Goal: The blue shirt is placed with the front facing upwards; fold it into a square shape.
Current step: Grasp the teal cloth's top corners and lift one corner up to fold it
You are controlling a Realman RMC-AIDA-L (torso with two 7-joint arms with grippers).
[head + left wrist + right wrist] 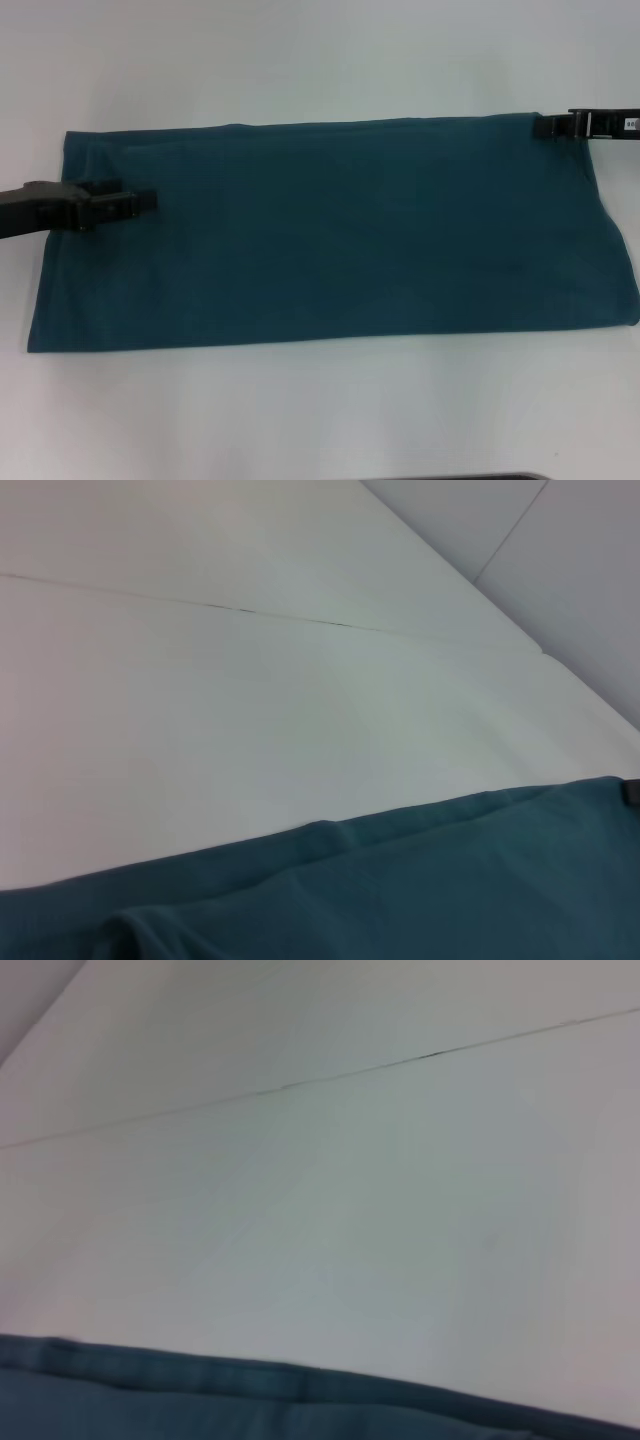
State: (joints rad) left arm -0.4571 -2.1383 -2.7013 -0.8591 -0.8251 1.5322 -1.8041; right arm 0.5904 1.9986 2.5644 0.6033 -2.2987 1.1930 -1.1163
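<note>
Spread flat on the white tabletop point(320, 60), the blue shirt point(330, 235) lies as a long band. Only the head view shows the left gripper point(140, 201) over its left end and the right gripper point(545, 126) at its far right corner; the left is open, the right closed on the cloth. Wrist views show only fabric edge.

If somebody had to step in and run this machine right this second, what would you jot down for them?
Left gripper: low over the left end of the blue shirt.
Right gripper: at the shirt's far right corner.
The left is open, the right closed on the cloth.
Shirt: lying flat on the white table as a long horizontal band, plain side up, no lettering showing.
Done: apparently folded lengthwise already.
Left: probably bring the ends together to make a square.
</note>
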